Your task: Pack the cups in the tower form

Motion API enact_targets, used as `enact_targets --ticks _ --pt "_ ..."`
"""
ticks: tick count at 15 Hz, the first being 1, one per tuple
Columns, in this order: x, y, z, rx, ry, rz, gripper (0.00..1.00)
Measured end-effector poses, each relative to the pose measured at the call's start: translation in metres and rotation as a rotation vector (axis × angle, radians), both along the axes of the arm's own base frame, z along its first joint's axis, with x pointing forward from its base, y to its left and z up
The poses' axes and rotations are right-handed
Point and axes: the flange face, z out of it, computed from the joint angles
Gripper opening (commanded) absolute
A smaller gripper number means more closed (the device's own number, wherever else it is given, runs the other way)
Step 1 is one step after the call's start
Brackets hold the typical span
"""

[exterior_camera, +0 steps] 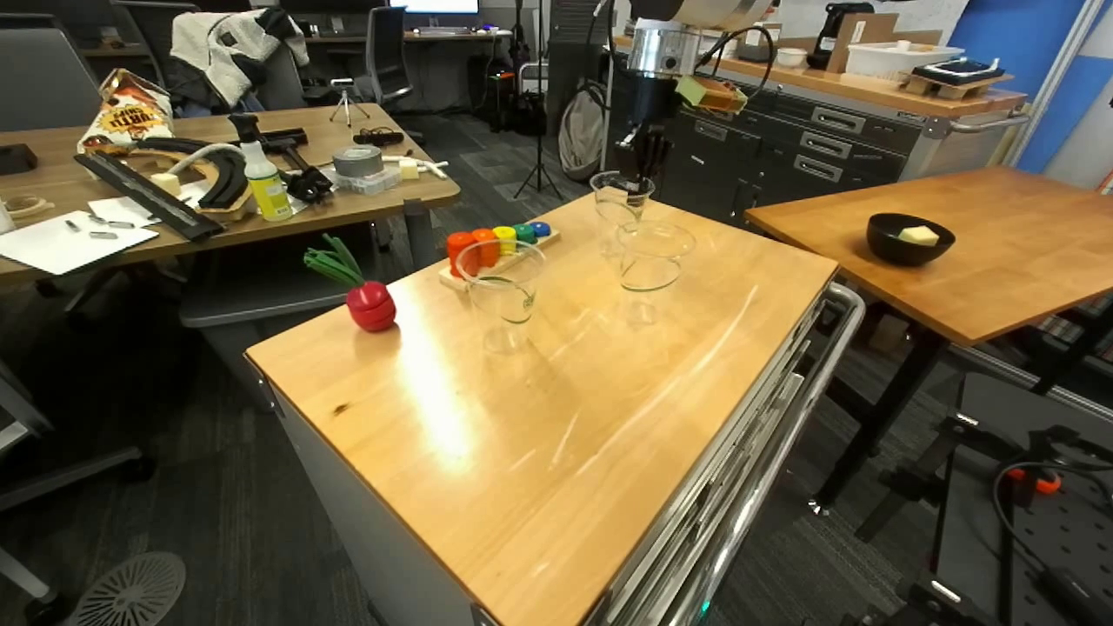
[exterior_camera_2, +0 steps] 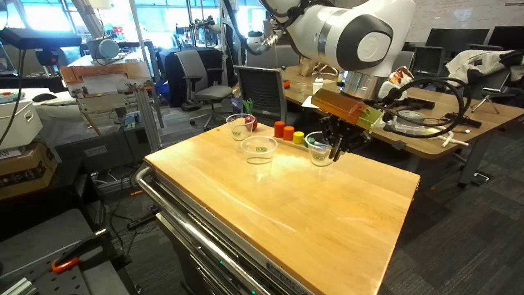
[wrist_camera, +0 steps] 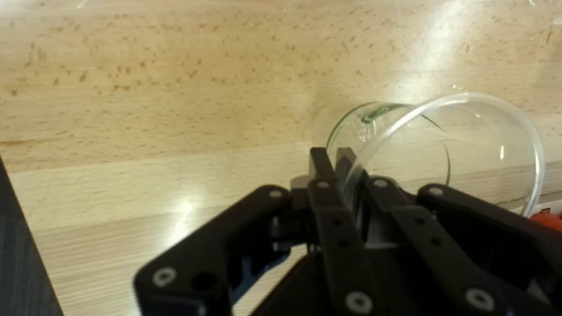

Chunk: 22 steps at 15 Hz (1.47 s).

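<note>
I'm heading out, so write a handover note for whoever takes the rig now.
Gripper: shut on the wall of the first cup; whether lifted, unclear.
On the wooden worktop, rim-up and apart: second cup, near the red toy; third cup, nearer the gripper.
Done: first cup gripped; no tower yet.
Left: bring the three cups together as a tower.

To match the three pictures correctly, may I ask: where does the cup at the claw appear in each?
In an exterior view: cup, above centre, slightly right.
In an exterior view: cup, right of centre, mid-height.
Wrist view: cup, right of centre.
Shared landmark: claw, at the cup's rim.
</note>
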Motion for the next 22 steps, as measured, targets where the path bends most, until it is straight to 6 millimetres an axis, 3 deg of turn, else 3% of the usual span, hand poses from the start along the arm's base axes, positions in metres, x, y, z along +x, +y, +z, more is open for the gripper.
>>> enact_targets --ticks 4,8,11,13,16,22 --pt "-0.006 -0.008 0.032 0.01 0.008 -0.009 0.01" --pt "-0.019 -0.013 0.098 0.011 0.006 -0.015 0.01" --pt "-0.039 -0.005 0.15 0.03 0.024 0.004 0.01" --pt "-0.055 0.006 0.171 0.048 0.044 0.041 0.01" --pt "-0.074 0.026 0.178 0.072 0.067 0.126 0.01" --pt "-0.097 0.063 0.139 0.126 0.053 0.326 0.01"
